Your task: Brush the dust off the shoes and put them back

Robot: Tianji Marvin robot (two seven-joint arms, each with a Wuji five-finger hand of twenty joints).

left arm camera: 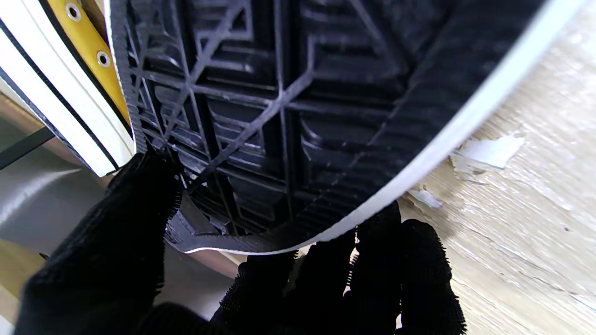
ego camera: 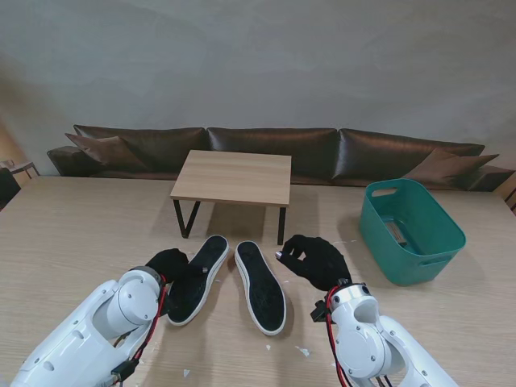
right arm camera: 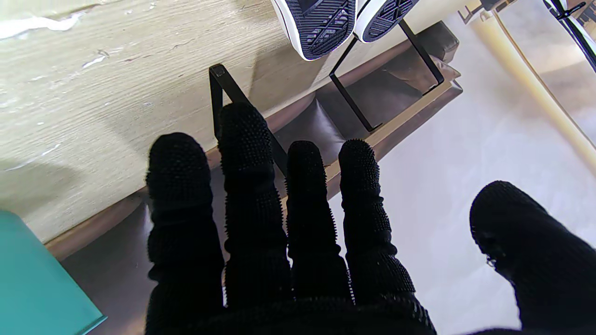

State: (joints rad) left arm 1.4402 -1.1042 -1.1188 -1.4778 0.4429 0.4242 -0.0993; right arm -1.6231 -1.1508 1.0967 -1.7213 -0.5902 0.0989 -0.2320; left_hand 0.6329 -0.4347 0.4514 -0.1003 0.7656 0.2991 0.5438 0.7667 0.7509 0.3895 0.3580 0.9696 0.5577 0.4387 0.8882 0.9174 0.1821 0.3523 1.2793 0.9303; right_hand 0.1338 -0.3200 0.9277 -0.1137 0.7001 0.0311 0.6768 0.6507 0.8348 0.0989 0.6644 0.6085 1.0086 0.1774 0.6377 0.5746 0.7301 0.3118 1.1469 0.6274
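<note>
- While both shoes lie sole-up on the table (ego camera: pixel 72 234) in the stand's view, just nearer to me than the small wooden stand (ego camera: pixel 234 177), the left shoe (ego camera: pixel 197 278) is met at the middle of its left side by the left hand (ego camera: pixel 168 264); the right shoe (ego camera: pixel 260 286) lies just beside it, untouched. The right hand (ego camera: pixel 316 260) is held above the table to the right of that shoe, fingers spread and nothing held. A green basket (ego camera: pixel 413 230) stands well apart to the right. No brush can be made out.
- From the left wrist, the black treaded sole of the left shoe (left arm camera: pixel 288 116) fills the view; the gloved fingers (left arm camera: pixel 382 260) are curled under its white rim and the thumb is pressed on the tread, so the shoe's side appears grasped. White flecks (left arm camera: pixel 489 151) lie on the wood beside it.
- From the right wrist, the fingers (right arm camera: pixel 242 186) are seen extended and apart, released, with the shoe toes (right arm camera: pixel 321 23) far ahead.
- The step in hand is judged to be the taking-up of the left shoe, with brushing not yet begun. A firm grip and a lift are called for next, with the bristled right glove perhaps brought across the sole.
</note>
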